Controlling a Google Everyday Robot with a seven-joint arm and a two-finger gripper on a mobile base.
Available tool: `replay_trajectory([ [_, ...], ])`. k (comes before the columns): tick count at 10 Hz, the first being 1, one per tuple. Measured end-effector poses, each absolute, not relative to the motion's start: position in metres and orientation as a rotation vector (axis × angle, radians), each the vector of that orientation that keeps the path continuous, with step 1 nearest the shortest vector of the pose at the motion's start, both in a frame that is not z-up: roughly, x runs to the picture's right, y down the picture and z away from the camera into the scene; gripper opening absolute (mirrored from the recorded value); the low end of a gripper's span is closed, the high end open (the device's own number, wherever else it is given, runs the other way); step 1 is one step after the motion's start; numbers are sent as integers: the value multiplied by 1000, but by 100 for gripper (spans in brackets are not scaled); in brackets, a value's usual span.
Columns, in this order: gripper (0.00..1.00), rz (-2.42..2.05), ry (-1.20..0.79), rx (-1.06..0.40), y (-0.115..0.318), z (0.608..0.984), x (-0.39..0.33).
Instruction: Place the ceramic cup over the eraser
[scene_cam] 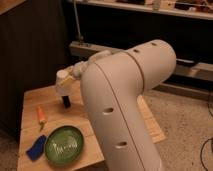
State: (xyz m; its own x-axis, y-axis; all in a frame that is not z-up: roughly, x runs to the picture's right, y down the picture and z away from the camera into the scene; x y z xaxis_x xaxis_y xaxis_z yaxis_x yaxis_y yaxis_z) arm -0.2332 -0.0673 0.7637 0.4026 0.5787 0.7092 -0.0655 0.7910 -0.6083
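Hand (65, 94) well up over wooden table (31, 97), dark room.

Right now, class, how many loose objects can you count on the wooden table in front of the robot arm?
3 clearly: an orange carrot-like item near the left edge, a blue lump front left, a green plate beside it. The gripper is at the table's back; the arm may hide more.

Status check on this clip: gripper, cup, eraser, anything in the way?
Gripper over table's back left, above eraser. No cup raised at the gripper. Carrot, green plate off to the front.
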Motion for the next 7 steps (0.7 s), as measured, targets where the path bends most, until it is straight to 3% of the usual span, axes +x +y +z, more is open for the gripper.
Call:
replay_trajectory([
  [3, 76, 456, -1123, -550, -66, 764, -230],
  [7, 80, 470, -1152, -565, -66, 765, -229],
])
